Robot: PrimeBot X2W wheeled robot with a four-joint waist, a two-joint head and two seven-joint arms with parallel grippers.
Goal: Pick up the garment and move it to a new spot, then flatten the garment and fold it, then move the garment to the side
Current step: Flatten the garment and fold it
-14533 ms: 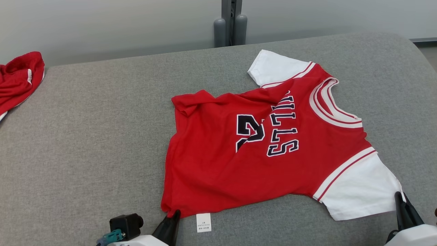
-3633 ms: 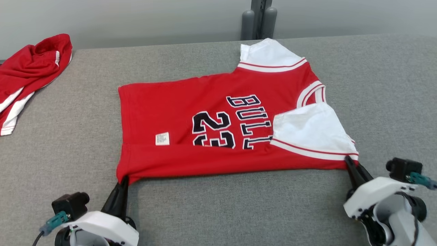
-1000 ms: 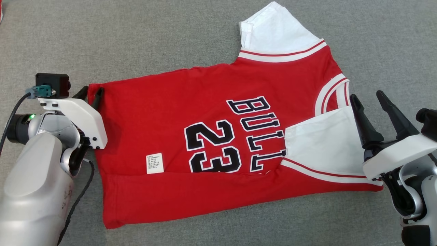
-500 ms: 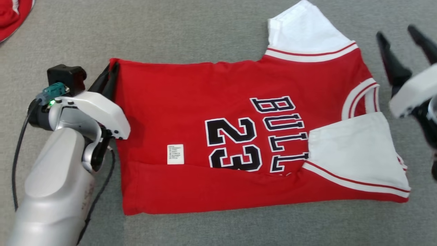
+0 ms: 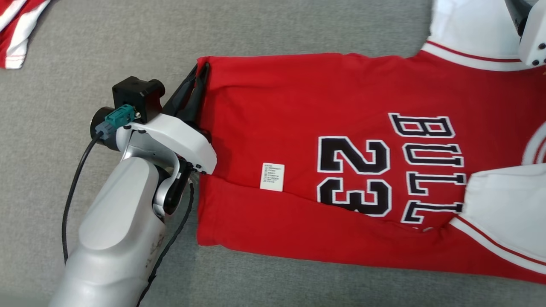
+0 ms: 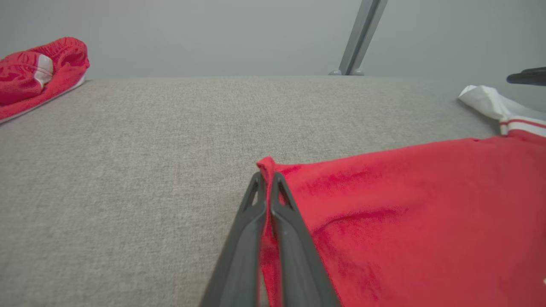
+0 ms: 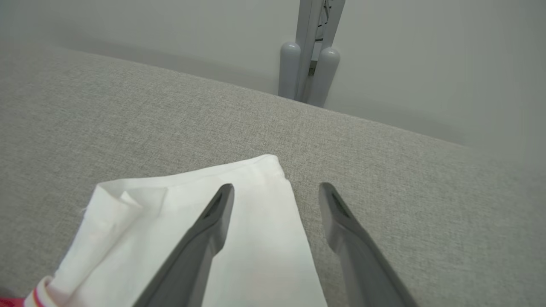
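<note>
The jersey lies spread on the grey table, print side up. Its near long edge is already turned up over the body, and the near sleeve is laid in over the chest. A white label sits by the fold line.

It looks like thin, soft knit: light, limp and free to stretch. Lifted by one point it would likely sag and drag, and the turned-in layers could slide open. The best holds seem to be the two ends of the far edge, the hem corner and the far sleeve, so that the edge rises as one line.

The left gripper has its jaws pressed together on the far hem corner, with a small tuft of red cloth showing above the tips. The right gripper has its jaws spread wide at the far sleeve's outer edge, one finger over white cloth and the other over bare table. I cannot tell whether it touches the sleeve.

Another red garment lies well apart at the table's far left.
</note>
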